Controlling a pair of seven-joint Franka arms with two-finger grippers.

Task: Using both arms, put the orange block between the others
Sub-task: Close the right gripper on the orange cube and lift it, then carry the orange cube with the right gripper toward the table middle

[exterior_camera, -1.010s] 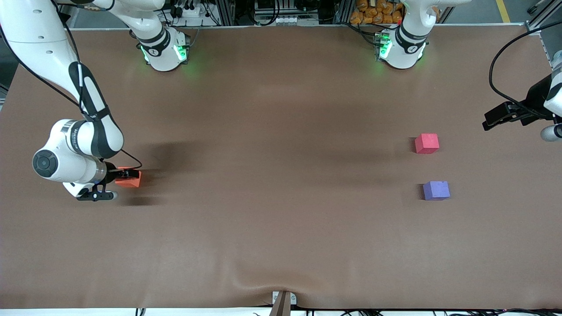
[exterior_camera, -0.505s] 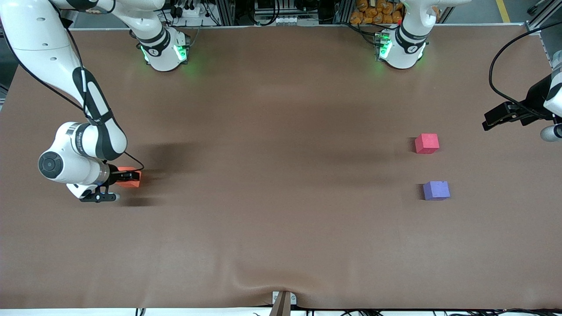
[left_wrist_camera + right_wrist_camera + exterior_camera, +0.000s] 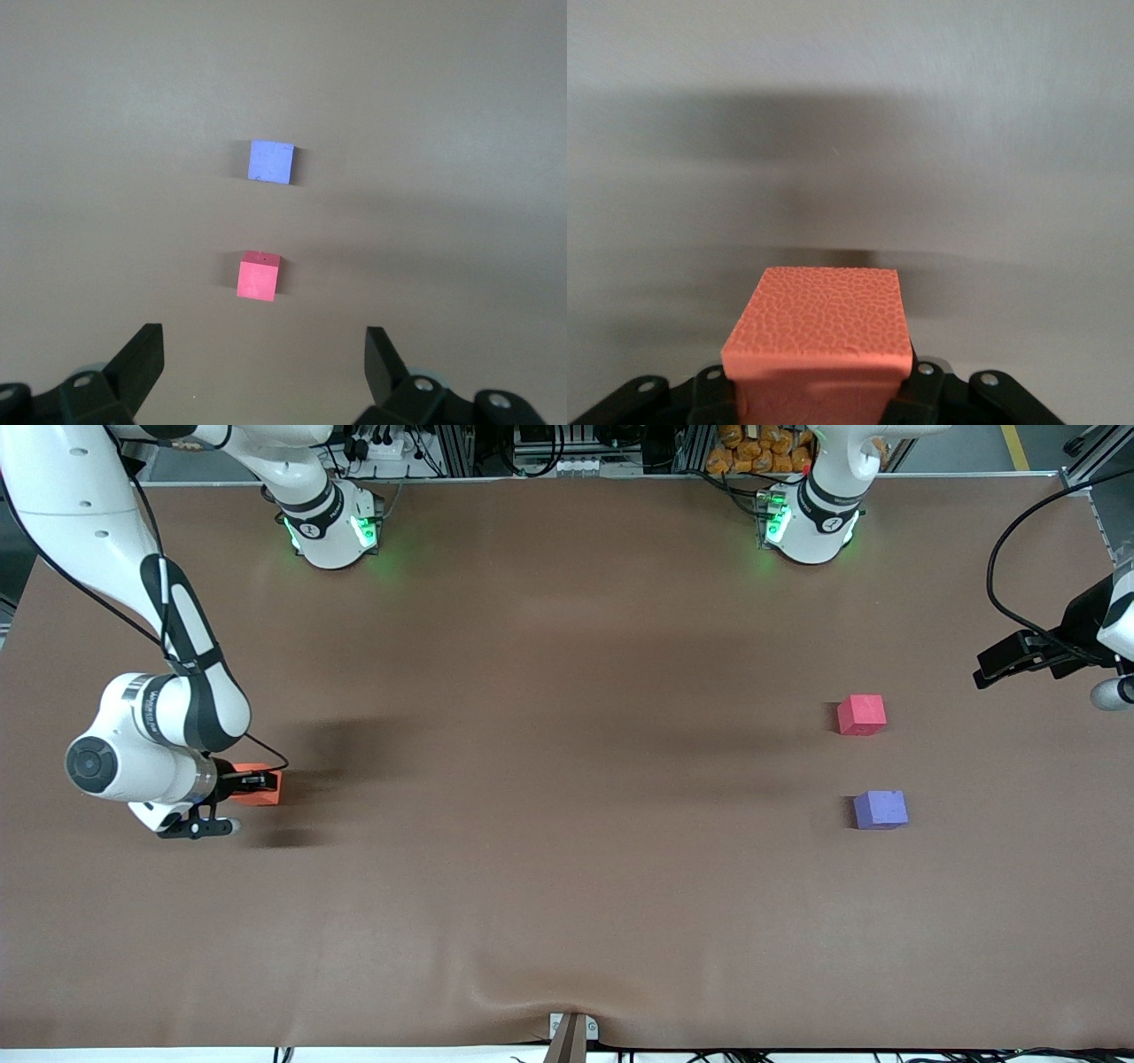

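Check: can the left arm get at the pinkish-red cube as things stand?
Probably yes. The left tool hangs open at its own end of the table, and nothing lies around the pinkish-red cube; the purple-blue cube sits apart.

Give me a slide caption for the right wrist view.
Right gripper shut on the orange block, low over the brown table.

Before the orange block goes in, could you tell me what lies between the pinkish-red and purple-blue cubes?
Nothing: the front view shows bare table between the pinkish-red cube and the purple-blue cube.
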